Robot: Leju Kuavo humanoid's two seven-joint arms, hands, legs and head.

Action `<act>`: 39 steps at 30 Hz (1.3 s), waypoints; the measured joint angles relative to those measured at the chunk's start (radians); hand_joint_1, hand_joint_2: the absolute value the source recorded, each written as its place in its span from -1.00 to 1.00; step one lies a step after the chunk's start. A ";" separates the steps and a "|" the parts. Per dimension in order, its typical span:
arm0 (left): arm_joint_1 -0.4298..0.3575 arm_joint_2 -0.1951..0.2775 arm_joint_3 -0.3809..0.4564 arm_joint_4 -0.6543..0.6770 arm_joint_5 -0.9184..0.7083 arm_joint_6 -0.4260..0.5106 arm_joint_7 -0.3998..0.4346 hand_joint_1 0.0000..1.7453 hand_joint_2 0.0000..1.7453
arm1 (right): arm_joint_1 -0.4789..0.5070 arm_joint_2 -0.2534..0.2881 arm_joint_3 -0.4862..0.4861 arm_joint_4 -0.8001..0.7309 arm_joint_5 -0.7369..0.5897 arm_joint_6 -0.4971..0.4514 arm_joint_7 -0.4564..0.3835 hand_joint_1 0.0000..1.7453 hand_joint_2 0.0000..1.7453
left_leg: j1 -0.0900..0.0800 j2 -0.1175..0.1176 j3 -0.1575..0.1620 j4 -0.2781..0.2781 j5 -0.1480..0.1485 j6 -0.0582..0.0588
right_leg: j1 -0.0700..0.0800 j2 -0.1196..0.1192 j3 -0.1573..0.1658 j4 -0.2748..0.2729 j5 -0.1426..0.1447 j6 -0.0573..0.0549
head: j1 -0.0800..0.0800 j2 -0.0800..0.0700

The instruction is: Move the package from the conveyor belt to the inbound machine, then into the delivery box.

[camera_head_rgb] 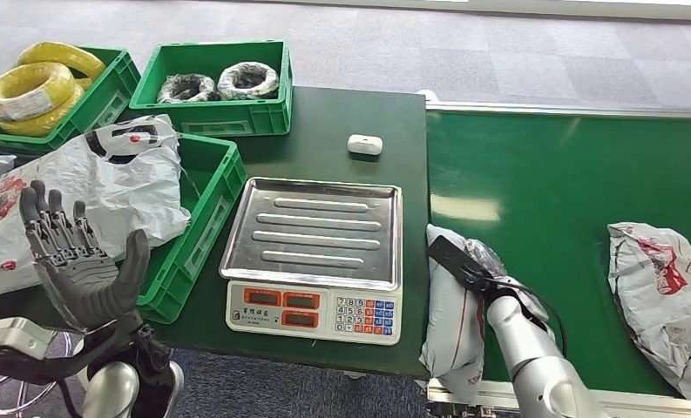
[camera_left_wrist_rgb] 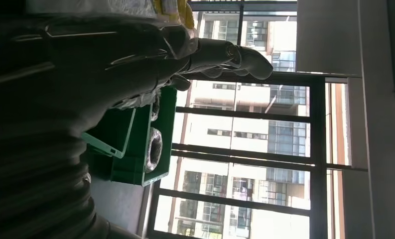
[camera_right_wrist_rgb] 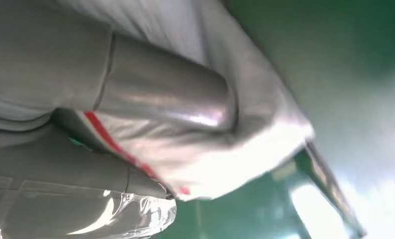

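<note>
The right hand (camera_head_rgb: 464,261) grips a white plastic mailer package with red print (camera_head_rgb: 453,313) at the green conveyor belt (camera_head_rgb: 568,174); the right wrist view shows the thumb (camera_right_wrist_rgb: 165,97) pressed on it. The left hand (camera_head_rgb: 80,261) is spread, holding nothing. The package's print is unreadable.

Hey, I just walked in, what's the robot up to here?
It is sorting packages. Its right hand grips a grey package at the edge of the green conveyor belt, beside the scale, whose tray is bare. The left hand is raised and open, holding nothing, near a green bin with bagged parcels. Another package waits further along the belt.
</note>
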 joint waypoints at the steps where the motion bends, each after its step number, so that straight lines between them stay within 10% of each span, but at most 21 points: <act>1: 0.011 0.000 0.000 -0.012 -0.003 0.004 0.000 -1.00 1.00 | 0.023 0.015 -0.009 -0.058 -0.053 -0.072 -0.002 1.00 1.00 | 0.000 -0.001 -0.002 0.000 0.001 0.000 | 0.000 -0.001 -0.002 0.000 0.000 0.000 | 0.000 0.000; 9: 0.029 -0.013 -0.006 -0.036 -0.017 0.001 0.000 -1.00 1.00 | 0.157 0.147 -0.038 -0.778 -0.189 -0.596 -0.054 1.00 1.00 | -0.001 -0.004 -0.003 0.000 0.002 0.001 | -0.001 -0.006 -0.003 0.000 0.000 0.001 | 0.000 0.000; 23: 0.011 -0.030 -0.038 -0.017 -0.025 0.019 0.000 -1.00 1.00 | 0.237 0.310 -0.162 -1.337 -0.169 -0.658 -0.284 1.00 1.00 | -0.002 -0.003 -0.001 0.000 0.002 0.001 | -0.002 -0.005 -0.001 -0.001 0.000 0.001 | 0.000 0.000; 39: -0.057 -0.042 -0.049 0.029 -0.001 -0.014 0.000 -1.00 1.00 | -0.122 0.238 0.041 -0.748 0.145 -0.532 0.199 1.00 1.00 | -0.002 -0.001 0.001 0.000 0.005 0.001 | -0.002 -0.002 0.001 0.000 0.003 0.001 | 0.000 0.000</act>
